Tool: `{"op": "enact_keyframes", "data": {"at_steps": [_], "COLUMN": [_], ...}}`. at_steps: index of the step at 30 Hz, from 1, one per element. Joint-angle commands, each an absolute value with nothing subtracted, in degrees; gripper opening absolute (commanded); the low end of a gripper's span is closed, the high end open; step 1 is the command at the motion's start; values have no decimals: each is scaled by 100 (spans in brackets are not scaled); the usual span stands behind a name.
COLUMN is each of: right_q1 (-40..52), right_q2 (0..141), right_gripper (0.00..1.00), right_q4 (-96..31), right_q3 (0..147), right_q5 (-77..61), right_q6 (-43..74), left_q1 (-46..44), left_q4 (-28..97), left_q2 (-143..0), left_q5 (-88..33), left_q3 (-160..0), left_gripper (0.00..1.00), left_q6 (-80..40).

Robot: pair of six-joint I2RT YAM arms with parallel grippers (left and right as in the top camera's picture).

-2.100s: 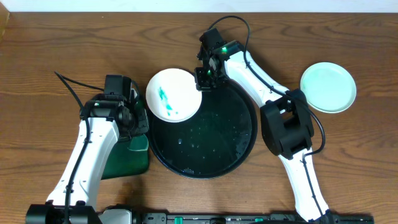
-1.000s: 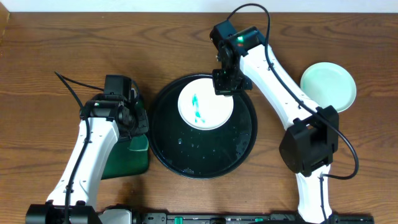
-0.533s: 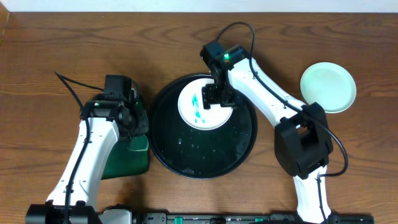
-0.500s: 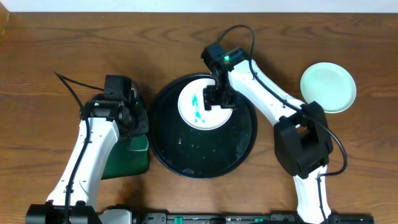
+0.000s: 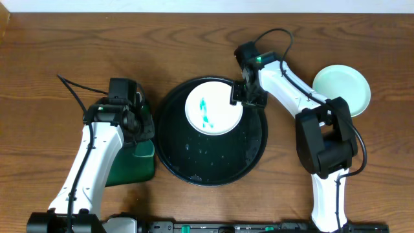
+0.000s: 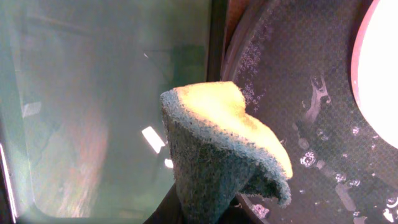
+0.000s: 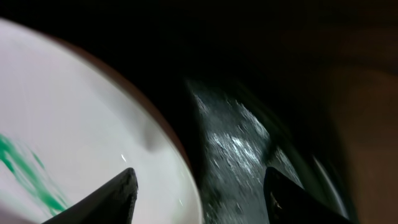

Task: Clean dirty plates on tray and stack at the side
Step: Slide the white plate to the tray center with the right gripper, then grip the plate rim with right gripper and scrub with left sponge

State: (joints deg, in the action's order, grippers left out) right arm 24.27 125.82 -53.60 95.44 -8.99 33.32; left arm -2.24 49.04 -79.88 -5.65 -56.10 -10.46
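A white plate (image 5: 214, 107) with a teal smear lies flat in the far half of the black tray (image 5: 194, 169). My right gripper (image 5: 239, 97) is at that plate's right rim. In the right wrist view it (image 7: 199, 202) is open, its fingers (image 7: 118, 198) straddling the rim of the plate (image 7: 74, 118) over the wet tray (image 7: 236, 146) without touching it. My left gripper (image 5: 137, 124) hangs left of the tray, shut on a yellow and green sponge (image 6: 217, 140). Another plate (image 5: 341, 90), pale and smear-free, sits on the table at the far right.
A green rectangular tray (image 5: 132, 162) lies under my left arm, against the black tray's left rim (image 6: 239, 56). Water droplets dot the black tray's floor (image 5: 213, 152). Brown wooden table (image 5: 77, 45) surrounds everything.
My right gripper let go of the smeared plate on the tray, opened, and moved to the right, still by the plate's right rim. The left arm has not moved.
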Motion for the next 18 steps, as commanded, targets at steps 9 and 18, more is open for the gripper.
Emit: {"op": "enact_keyframes", "data": {"at_steps": [9,18], "right_q1": [2738,2753], "right_q2": [12580,12580], "right_gripper": [28,1], "right_q4": [-4169,-4119], "right_q3": [8615,8394], "right_q5": [-1612,-1505], "right_q6": [3778,3798], "left_q1": [-193,-193], "left_q4": [4923,4925], "left_q2": [-7940,-7940], "left_q5": [-554,-554], "left_q3": [-5649,-5649], "left_gripper": [8,8], "left_q6": [-989,-989]}}
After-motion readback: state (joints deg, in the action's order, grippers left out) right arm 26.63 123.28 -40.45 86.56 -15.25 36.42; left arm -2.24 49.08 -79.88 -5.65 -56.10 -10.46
